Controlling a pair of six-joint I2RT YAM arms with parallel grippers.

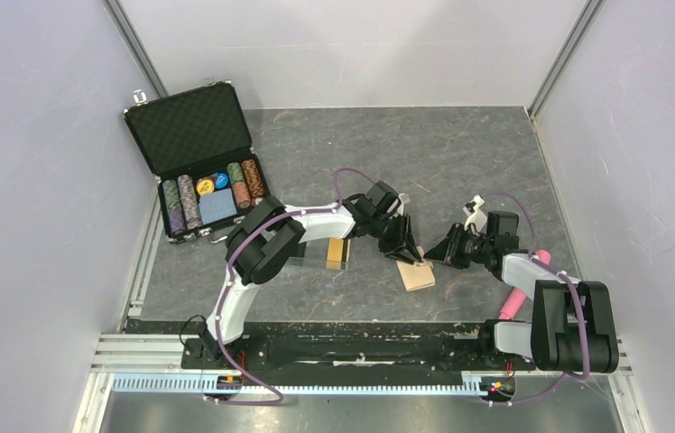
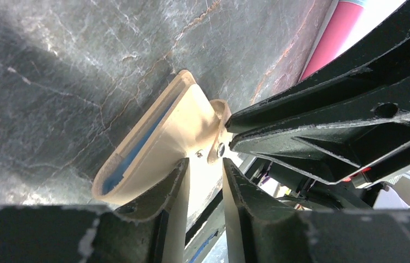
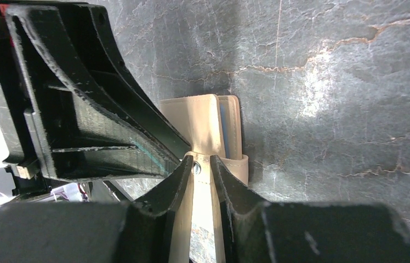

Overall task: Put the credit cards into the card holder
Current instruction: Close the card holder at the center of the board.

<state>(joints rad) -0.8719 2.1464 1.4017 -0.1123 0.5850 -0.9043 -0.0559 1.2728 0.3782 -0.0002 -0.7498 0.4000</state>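
The tan card holder (image 1: 417, 276) lies on the dark table near the middle, partly spread so its blue lining (image 2: 137, 148) shows. My right gripper (image 3: 200, 161) is shut on its snap tab (image 3: 196, 169), which fills the gap between the fingers. My left gripper (image 2: 205, 161) stands slightly open at the card holder's edge (image 2: 181, 126), facing the right gripper's fingers (image 2: 329, 120); background shows through its gap. The gold-orange credit card (image 1: 336, 252) lies flat left of the left gripper (image 1: 403, 245), with a dark card edge (image 1: 349, 255) against its right side.
An open black foam-lined case (image 1: 191, 135) with rows of poker chips stands at the back left. A clear plastic sleeve (image 1: 302, 262) lies under the left arm. A pink object (image 1: 525, 281) lies by the right arm, also in the left wrist view (image 2: 337, 33).
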